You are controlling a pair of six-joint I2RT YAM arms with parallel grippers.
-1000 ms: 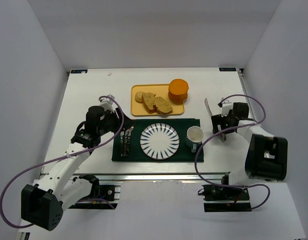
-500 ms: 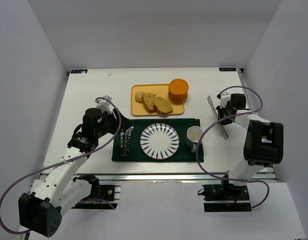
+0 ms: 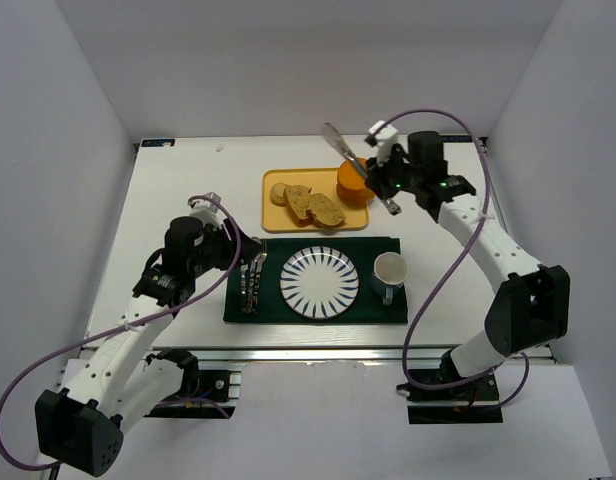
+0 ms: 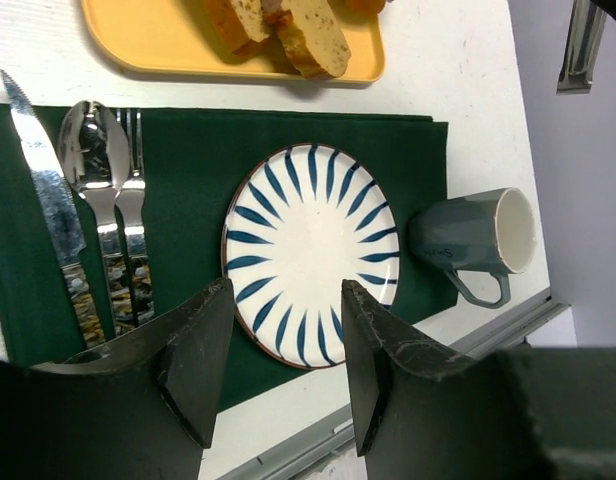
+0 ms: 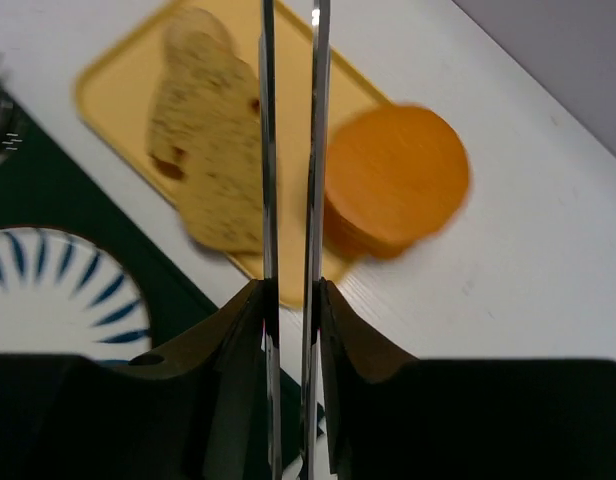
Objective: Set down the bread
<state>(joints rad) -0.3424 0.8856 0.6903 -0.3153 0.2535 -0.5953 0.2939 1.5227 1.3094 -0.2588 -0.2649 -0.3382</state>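
Note:
The bread (image 3: 279,193), a small round pale-tan slice, lies at the left end of the yellow tray (image 3: 276,222), beside two larger brown slices (image 3: 316,207). My right gripper (image 3: 386,181) (image 5: 291,290) hovers over the tray's right end, shut on metal tongs (image 3: 340,143) (image 5: 267,150). The tong blades reach out past the orange cylinder (image 3: 355,180) and nothing is between them. My left gripper (image 3: 244,250) (image 4: 284,300) hangs open and empty over the green placemat (image 3: 288,310), near the cutlery (image 3: 252,280).
A blue-striped white plate (image 3: 319,282) sits mid-placemat, with a grey cup (image 3: 390,270) to its right. A knife, spoon and fork (image 4: 98,200) lie on the placemat's left. White walls close in the table on three sides.
My right arm has swung from the table's right side up and left, carrying the tongs over the tray's right end. The left arm has barely shifted.

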